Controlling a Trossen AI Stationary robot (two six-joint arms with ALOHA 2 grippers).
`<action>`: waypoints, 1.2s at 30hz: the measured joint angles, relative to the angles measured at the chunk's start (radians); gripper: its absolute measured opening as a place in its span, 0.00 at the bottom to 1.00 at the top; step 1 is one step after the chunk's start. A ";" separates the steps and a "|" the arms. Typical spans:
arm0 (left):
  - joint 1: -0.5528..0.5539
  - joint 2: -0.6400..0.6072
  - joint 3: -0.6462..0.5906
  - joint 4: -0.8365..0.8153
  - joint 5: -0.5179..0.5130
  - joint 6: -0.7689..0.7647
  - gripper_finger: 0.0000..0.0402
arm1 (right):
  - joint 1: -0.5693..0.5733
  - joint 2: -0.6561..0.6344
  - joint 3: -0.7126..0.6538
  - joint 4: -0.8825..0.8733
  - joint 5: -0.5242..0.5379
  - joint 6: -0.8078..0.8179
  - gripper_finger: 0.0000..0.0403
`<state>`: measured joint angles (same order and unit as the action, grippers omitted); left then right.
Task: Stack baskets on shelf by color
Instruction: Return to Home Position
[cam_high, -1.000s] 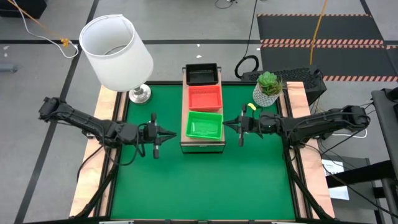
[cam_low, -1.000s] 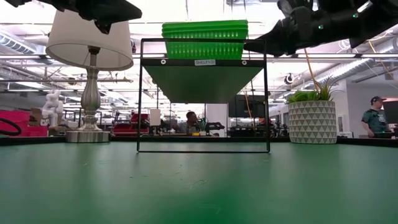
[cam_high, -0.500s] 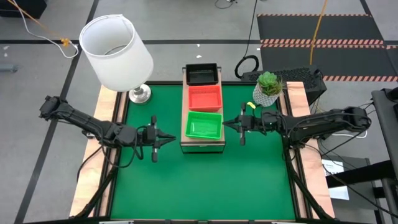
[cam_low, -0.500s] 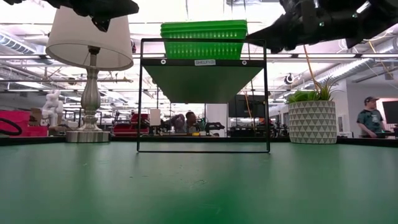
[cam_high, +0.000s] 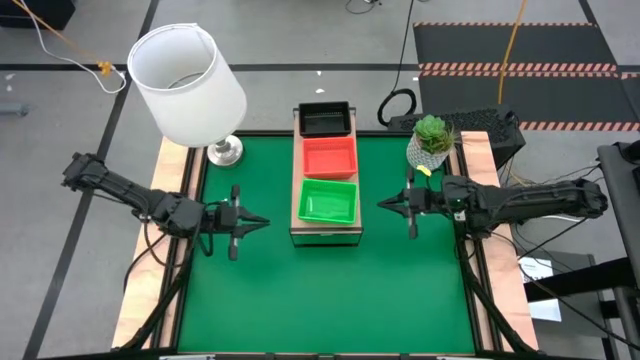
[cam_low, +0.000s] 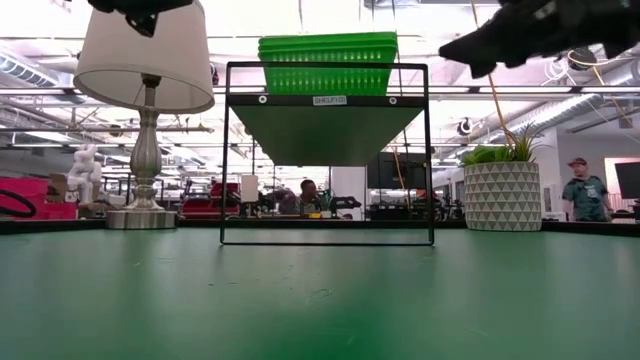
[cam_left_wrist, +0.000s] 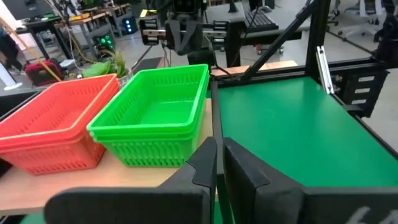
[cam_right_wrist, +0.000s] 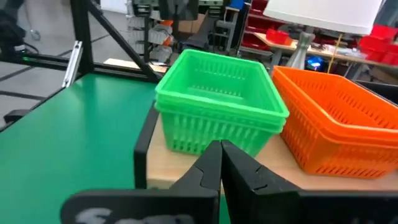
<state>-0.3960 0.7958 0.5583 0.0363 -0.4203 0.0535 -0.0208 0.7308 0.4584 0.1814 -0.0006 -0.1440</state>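
Sitting on the shelf (cam_high: 325, 233) are green, orange, black baskets (cam_high: 328, 202) (left gripper (cam_high: 264, 222), right gripper (cam_high: 381, 205) closed).

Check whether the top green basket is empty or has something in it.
Empty. The green basket shows only its bare floor from above and in both wrist views.

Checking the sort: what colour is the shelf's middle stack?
The middle stack is orange-red, clearest in the high view.

Glossy perforated plastic on green baskets (cam_left_wrist: 152, 118); shelf (cam_left_wrist: 74, 177) pale smooth wood; frame (cam_low: 227, 150) thin dark metal; table (cam_high: 330, 290) matt green
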 joint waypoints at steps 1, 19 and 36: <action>-0.003 -0.013 0.000 -0.013 -0.003 -0.004 0.08 | 0.006 -0.017 -0.013 0.002 0.000 -0.003 0.00; -0.010 -0.246 -0.340 0.231 -0.007 0.051 0.08 | -0.017 -0.183 -0.260 0.157 0.003 -0.114 0.00; -0.010 -0.302 -0.521 0.477 0.029 0.157 0.08 | -0.019 -0.198 -0.269 0.117 -0.003 -0.106 0.00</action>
<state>-0.4065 0.4934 0.0372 0.5128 -0.3914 0.2105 -0.0395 0.5327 0.1898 0.2988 -0.0036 -0.2503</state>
